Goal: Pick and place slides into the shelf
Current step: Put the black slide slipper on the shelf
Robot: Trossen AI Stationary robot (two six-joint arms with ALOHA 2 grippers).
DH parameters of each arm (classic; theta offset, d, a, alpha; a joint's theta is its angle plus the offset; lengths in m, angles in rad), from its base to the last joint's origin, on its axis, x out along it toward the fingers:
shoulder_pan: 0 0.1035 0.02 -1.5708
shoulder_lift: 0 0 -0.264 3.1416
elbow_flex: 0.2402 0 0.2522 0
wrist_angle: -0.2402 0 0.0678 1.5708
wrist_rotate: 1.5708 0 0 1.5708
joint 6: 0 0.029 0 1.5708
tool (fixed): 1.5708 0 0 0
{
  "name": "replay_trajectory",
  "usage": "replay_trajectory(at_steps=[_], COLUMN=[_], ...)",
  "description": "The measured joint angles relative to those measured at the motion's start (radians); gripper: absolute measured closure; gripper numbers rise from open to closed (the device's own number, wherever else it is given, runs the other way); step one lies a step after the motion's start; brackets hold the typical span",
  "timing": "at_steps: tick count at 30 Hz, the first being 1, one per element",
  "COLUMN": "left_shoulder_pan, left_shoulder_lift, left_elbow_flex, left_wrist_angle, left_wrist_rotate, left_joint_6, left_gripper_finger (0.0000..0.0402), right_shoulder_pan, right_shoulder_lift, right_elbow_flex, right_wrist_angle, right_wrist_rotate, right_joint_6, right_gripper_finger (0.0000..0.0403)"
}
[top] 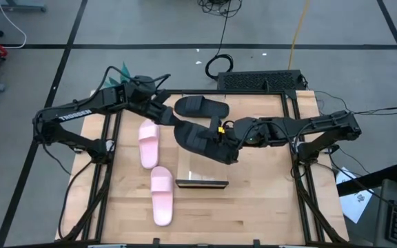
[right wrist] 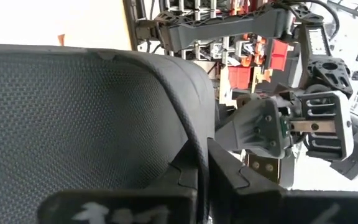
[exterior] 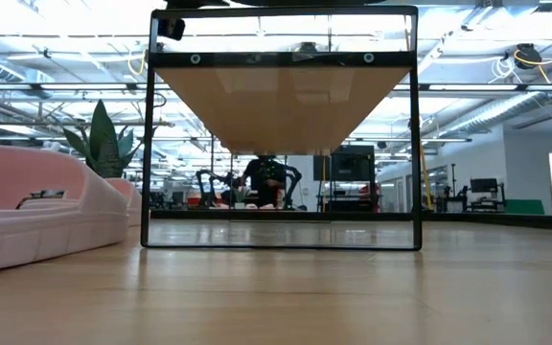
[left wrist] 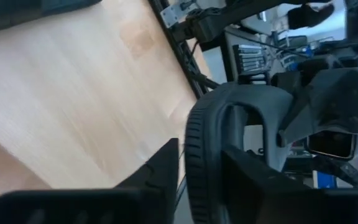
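A black slide (top: 200, 141) hangs over the middle of the table between my two grippers. My left gripper (top: 171, 124) is shut on its left end and my right gripper (top: 223, 135) is shut on its right side. In the left wrist view the slide's sole rim (left wrist: 197, 134) stands between my fingers. A second black slide (top: 202, 107) lies flat at the far side. Two pink slides (top: 148, 142) (top: 161, 195) lie flat on the left half. The shelf (top: 202, 180) stands near the middle, just on the near side of the held slide; in the low view it shows as a dark-framed rack (exterior: 281, 105). My left gripper pinches the black slide's sole rim (left wrist: 194, 168) between its two fingers, at the slide's left end. The fingers come slanting down from the table's far left. The slide is clear of the table. My right gripper pinches the slide's thin strap between its two fingers, with the textured surface (right wrist: 73, 124) facing the camera. It comes nearly level from the table's right side. The slide hangs tilted and is lifted clear.
The table has dark frame rails (top: 302, 179) along its left and right sides. A dark mesh box (top: 260, 80) sits beyond the far edge. Bare wood (top: 267, 200) lies to the right of the shelf and near the front edge.
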Motion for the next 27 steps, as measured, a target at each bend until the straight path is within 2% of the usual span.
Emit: replay_trajectory(at_steps=[4, 6, 27], left_shoulder_pan=[0.001, 0.002, 0.005], left_shoulder_lift=[0.004, 0.003, -0.001], left_elbow_flex=[-0.002, -0.002, -0.003], left_wrist_angle=[0.015, 0.036, 0.033], left_wrist_rotate=[0.038, 0.051, 0.046], left_joint_6=[0.038, 0.056, 0.089], left_gripper_finger=[0.0373, 0.0386, 0.0391], right_shoulder_pan=[0.001, 0.001, 0.001], right_shoulder_lift=[0.0, -0.003, -0.002], right_elbow_flex=[0.0, 0.0, 0.001], right_wrist_angle=[-0.002, 0.004, 0.005], right_wrist_rotate=[0.001, 0.004, 0.003], right_joint_6=[0.003, 0.012, 0.14], right_gripper_finger=[0.0403, 0.0403, 0.0395])
